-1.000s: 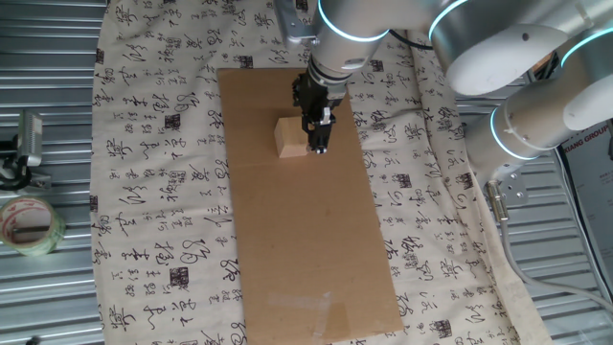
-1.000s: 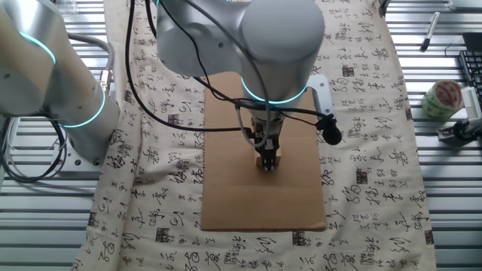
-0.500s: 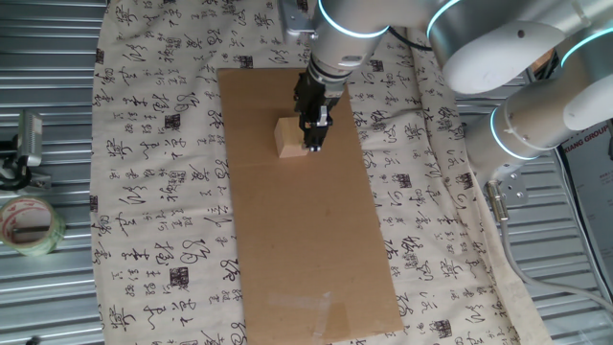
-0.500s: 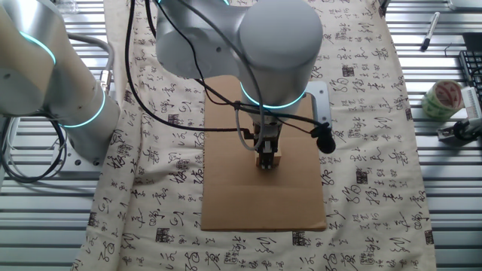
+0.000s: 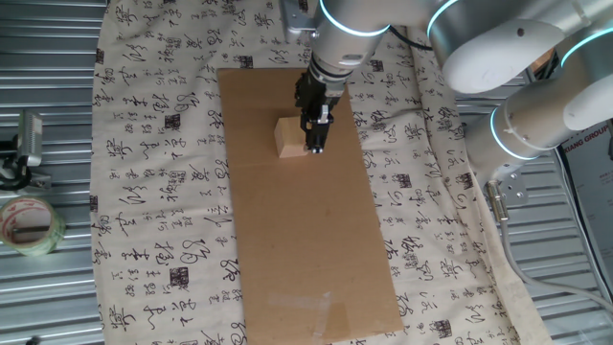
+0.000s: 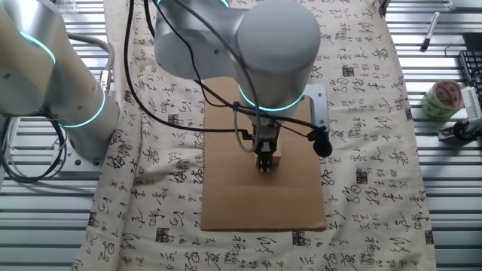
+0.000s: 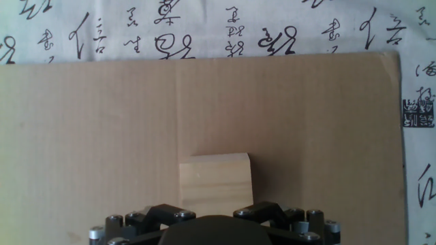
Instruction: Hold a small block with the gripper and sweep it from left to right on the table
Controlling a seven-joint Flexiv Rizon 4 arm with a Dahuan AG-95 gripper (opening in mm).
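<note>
The small block (image 5: 289, 137) is a pale tan wooden cube standing on the brown cardboard sheet of the table (image 5: 316, 249), towards its far end. The black gripper (image 5: 316, 144) comes down from the silver-grey arm and hovers wide open by the block's right part. Its tip covers that side. In the other fixed view the gripper (image 6: 265, 164) hides most of the block (image 6: 274, 159). In the hand view the block (image 7: 214, 180) sits centred just beyond the black finger links, resting on the cardboard. The fingertips themselves are hidden there.
The cream calligraphy cloth (image 5: 163, 144) surrounds the cardboard. A tape roll (image 5: 29, 225) and a metal clip (image 5: 24, 144) lie on the ribbed metal at the left. In the other fixed view a tape roll (image 6: 440, 99) and a pen (image 6: 427, 31) lie at the right.
The wrist has turned a little, swinging its cable plug slightly. The gripper and the block stay at nearly the same spot on the cardboard.
</note>
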